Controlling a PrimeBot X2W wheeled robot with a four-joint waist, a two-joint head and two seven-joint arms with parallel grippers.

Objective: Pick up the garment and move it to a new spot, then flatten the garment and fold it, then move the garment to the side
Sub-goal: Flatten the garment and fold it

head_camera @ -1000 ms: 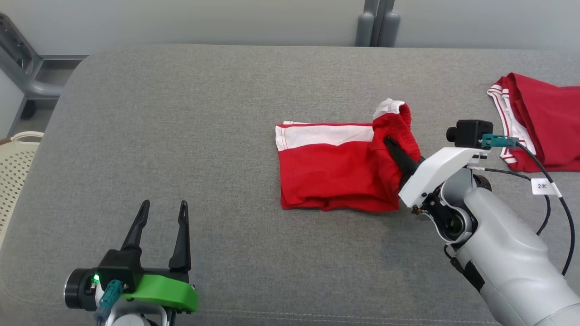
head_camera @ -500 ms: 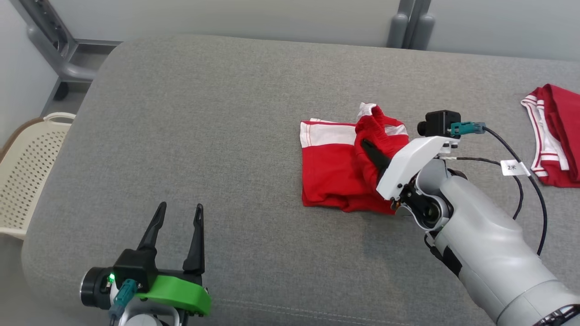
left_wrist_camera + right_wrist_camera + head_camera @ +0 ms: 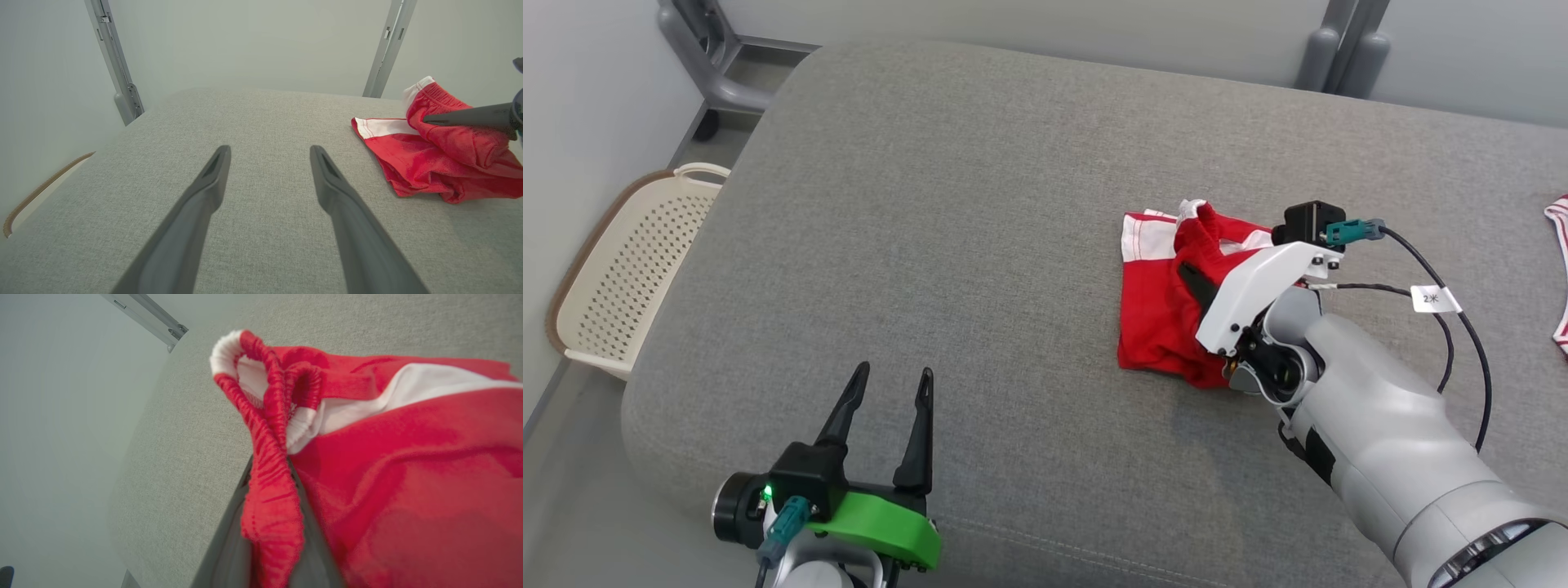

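Head camera looks down from above; both low wrist cameras share the garment (image 3: 408, 163).

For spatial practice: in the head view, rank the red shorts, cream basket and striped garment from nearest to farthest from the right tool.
1. Red shorts: gripped in the right tool.
2. Striped garment: at the view's right edge.
3. Cream basket: far left side.

R gripper (image 3: 269, 477): 2 dark fingers (image 3: 229, 543) pinched tight on the red ribbed waistband (image 3: 271, 506) of the garment (image 3: 408, 465). Band runs up betw. them and loops past the tips. White stripe (image 3: 429, 381) right of the fingers. Grey padded surface (image 3: 184, 437) left of them, metal post (image 3: 143, 312) beyond.
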